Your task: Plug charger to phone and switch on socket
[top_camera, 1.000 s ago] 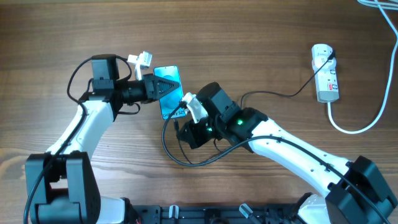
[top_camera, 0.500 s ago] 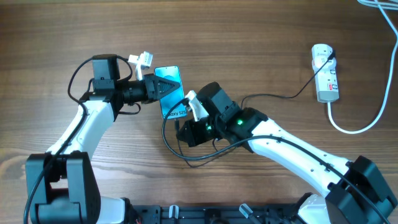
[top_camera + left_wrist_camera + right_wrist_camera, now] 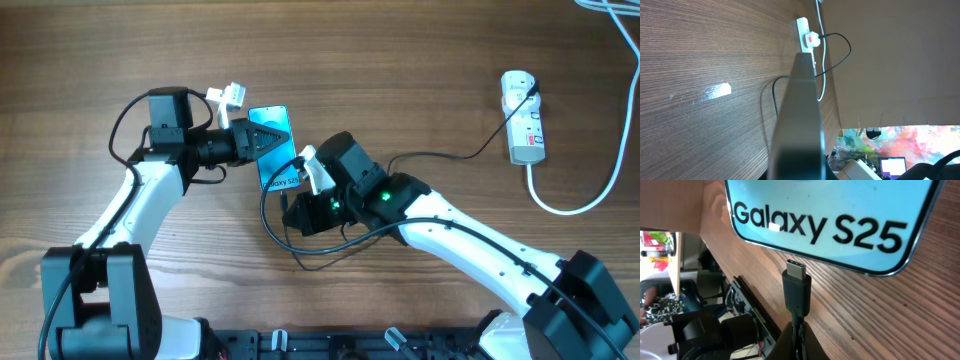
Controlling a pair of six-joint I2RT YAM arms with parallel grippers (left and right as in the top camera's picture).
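Left fingers (image 3: pixel 258 140) clamped shut on phone (image 3: pixel 278 160), mid-counter, screen up. Right fingers (image 3: pixel 799 341) closed on charger (image 3: pixel 796 287) just behind connector; tip sits close to phone's bottom edge, not touching. Socket (image 3: pixel 524 118) lies near counter's right edge, w/ charger's black plug in it.

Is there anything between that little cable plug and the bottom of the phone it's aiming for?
Nothing visible does. In the right wrist view the tip of the charger, held in the right pincer, points straight at the lower edge of the phone, with only a short bare stretch of wooden table showing between them.
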